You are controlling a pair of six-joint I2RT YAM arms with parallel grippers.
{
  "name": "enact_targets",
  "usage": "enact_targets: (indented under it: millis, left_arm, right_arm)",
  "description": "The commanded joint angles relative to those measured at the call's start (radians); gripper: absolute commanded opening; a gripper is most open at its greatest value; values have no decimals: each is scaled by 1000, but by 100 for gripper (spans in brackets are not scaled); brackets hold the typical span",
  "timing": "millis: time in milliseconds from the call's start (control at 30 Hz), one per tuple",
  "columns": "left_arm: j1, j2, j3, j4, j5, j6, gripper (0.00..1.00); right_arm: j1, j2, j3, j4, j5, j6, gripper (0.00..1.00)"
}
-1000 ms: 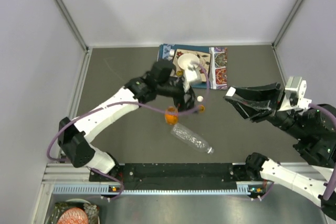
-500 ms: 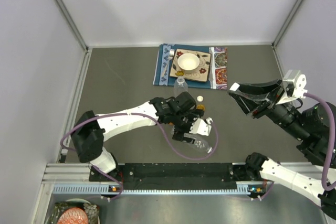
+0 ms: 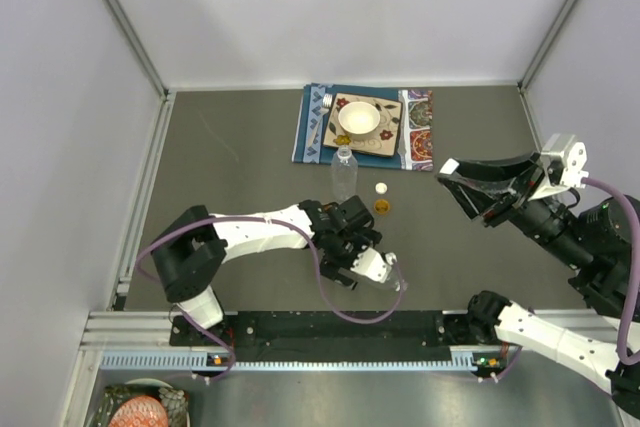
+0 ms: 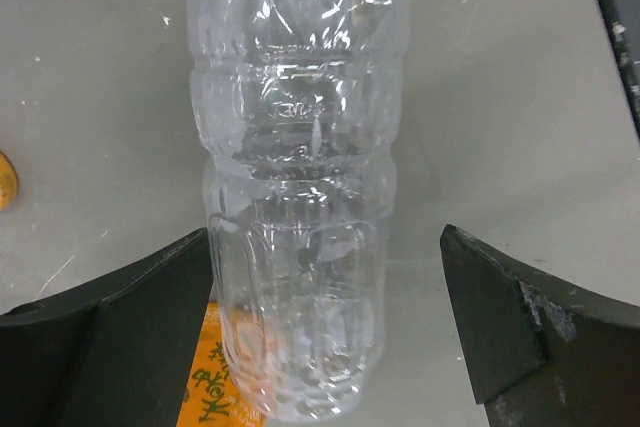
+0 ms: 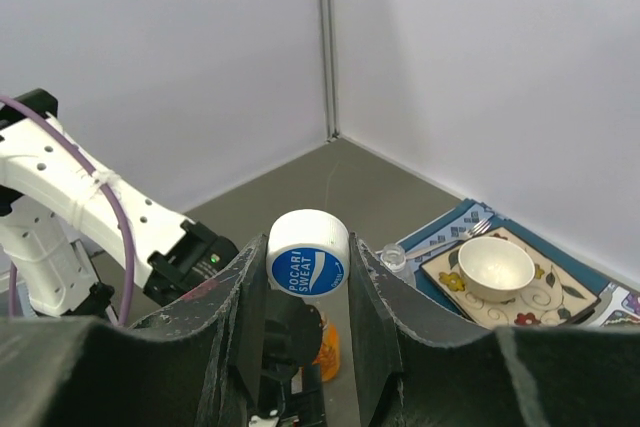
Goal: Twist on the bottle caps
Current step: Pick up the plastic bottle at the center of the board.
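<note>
Bare table (image 3: 230,167) lies left of the upright bottle (image 3: 343,169). The left arm (image 3: 260,232) blocks the near centre. The left gripper (image 4: 325,247), spread wide, straddles the lying bottle (image 4: 300,127), with room beside 1 finger. The white cap (image 3: 381,187) and orange bottle (image 3: 382,205) narrow the middle. The right gripper (image 3: 458,190), clamping a labelled cap (image 5: 308,252), hangs at right.

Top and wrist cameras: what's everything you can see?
clear ribbed plastic bottles: 2, clear, one upright, one lying nearer
small white round cap: 1, white, right of upright bottle
small orange round cap: 1, orange, beside white cap
printed screw cap: 1, white-and-blue, in right gripper
patterned cloth placemat: 1, blue, far side
patterned square plate: 1, beige, on placemat
round bowl: 1, white, on plate
metal fork: 1, silver, on placemat
left gripper: 1, black, open astride lying bottle
right gripper: 1, black, shut on printed cap
</note>
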Motion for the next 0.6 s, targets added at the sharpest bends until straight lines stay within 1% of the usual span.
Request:
enact_targets:
  millis: [0,200,333,367,433,467,533,567]
  left_arm:
    - [-2,31,-9,88,-46,16,98]
    - [-2,65,-24,147,-43,-14,98]
    - [-2,78,-25,147,-47,-52,86]
    - [-2,69,-32,147,-52,-61,81]
    - [-2,49,-38,150,-58,-99,77]
    - [-2,34,-45,148,-60,-112,75]
    - [-2,-38,-52,128,-60,-148,73]
    - [-2,-97,-52,119,-64,-162,72]
  right_arm:
    - [3,-1,51,6,6,11,17]
    - [2,3,54,1,4,23,17]
    - [3,6,49,-10,3,36,17]
    - [3,9,48,-11,3,37,17]
    - [3,11,40,-16,4,43,17]
    - [3,11,37,-16,4,48,17]
    - [3,15,25,-16,-20,54,17]
    - [3,18,20,-14,-23,60,16]
